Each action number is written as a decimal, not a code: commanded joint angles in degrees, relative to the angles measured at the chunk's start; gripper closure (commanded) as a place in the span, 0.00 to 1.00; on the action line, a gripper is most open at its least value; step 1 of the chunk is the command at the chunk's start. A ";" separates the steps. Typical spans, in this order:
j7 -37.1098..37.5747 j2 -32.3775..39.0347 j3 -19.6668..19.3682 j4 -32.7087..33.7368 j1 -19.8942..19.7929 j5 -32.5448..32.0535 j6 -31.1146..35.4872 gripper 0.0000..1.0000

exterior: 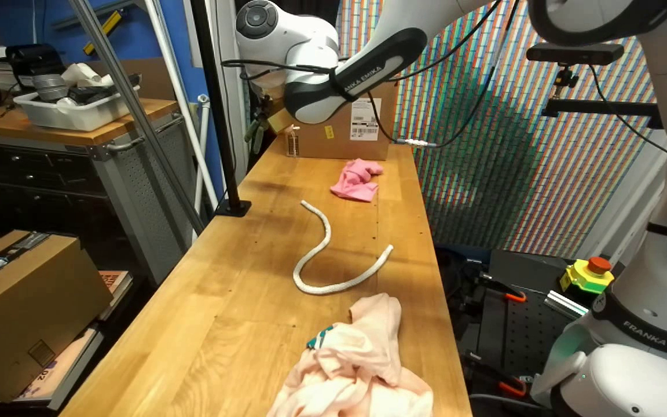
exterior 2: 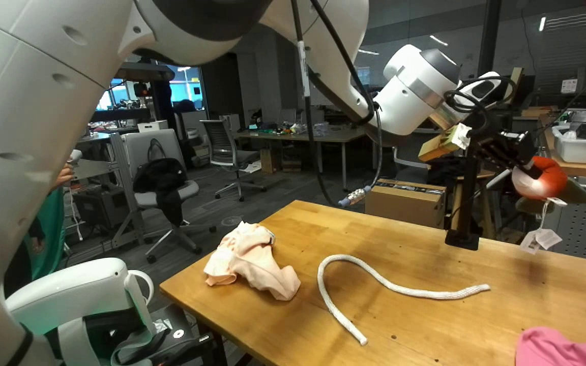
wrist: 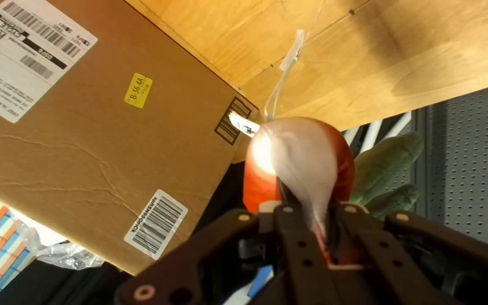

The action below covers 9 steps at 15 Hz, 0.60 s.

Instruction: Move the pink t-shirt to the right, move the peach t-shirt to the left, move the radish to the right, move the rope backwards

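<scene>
Currently, the Robotiq gripper (wrist: 309, 207) holds the toy radish (exterior 2: 547, 179) in the air, jaws narrow around its whitish part, well apart from the white rope (exterior: 319, 290). In an exterior view, the rope lies in loose curves on the wooden table (exterior: 223, 324). Beyond the rope lies the rumpled pink t-shirt (exterior: 356, 180), with a labelled cardboard box (exterior: 342, 147) farther beyond; on the rope's near side lies the rumpled peach t-shirt (exterior: 362, 359).
</scene>
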 commanded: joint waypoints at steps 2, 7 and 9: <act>-3.77 8.16 -1.53 12.77 -0.72 3.61 -3.42 0.96; -5.51 12.42 -1.78 19.24 -2.03 9.56 -1.23 0.96; -5.87 13.59 -2.45 21.18 -1.97 11.89 -1.17 0.96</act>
